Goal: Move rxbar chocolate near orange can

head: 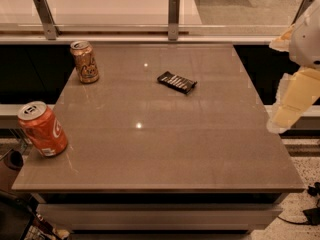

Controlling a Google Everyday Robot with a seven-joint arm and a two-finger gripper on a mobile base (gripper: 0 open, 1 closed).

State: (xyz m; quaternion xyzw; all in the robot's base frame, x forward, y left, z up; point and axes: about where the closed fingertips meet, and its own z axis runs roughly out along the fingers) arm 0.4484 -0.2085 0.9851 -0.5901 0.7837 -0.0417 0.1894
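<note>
The robot's pale cream two-finger gripper [289,109] hangs at the 3 o'clock edge of the view. It is tilted, with its lower tip pointing toward 7 o'clock. Just above it, at about 2 o'clock, sits the rounded white wrist housing [307,34], touching the gripper's upper end and partly cut off by the frame.

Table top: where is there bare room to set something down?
The whole front and right of the table, from the red can across to the right edge, is bare. So is the strip between the orange can and the rxbar chocolate. Nowhere is crowded; the gripper hangs beyond the right edge.
</note>
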